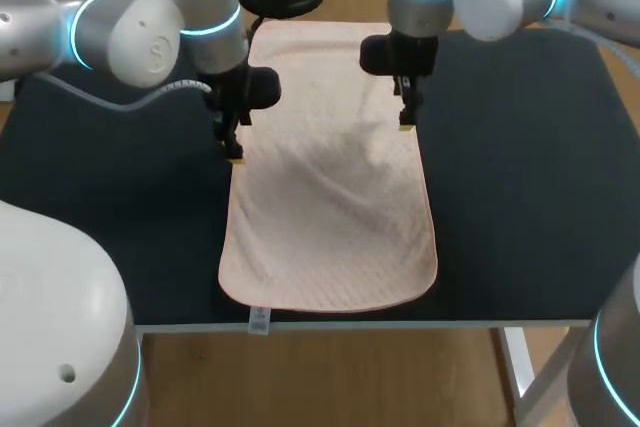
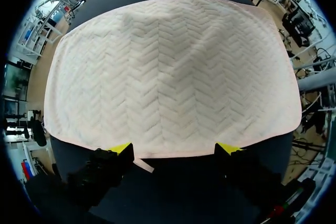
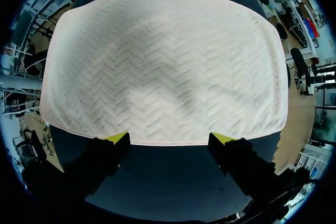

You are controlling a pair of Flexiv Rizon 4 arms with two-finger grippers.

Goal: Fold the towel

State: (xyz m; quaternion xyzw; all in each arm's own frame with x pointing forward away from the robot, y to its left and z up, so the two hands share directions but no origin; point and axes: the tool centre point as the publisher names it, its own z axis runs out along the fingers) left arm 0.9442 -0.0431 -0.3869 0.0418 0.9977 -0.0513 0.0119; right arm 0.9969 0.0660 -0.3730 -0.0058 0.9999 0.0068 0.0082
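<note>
Left gripper (image 1: 233, 152) at the left long edge of the pale pink herringbone-weave cloth towel (image 1: 330, 207), fingers apart, holding nothing. Towel lies flat, lengthwise on the dark table mat (image 1: 520, 197), with a slight ripple mid-cloth. Right gripper (image 1: 405, 119) at the right long edge, fingers apart too. Risk: tips sit right at the hem, so closing may miss cloth or nip mat. Uneven grabs would skew the fold.

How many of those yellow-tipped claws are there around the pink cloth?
2. The left gripper is at one long edge of the towel, and the right gripper is at the opposite edge. Both are open, and neither grips the towel. None seems hidden.
</note>
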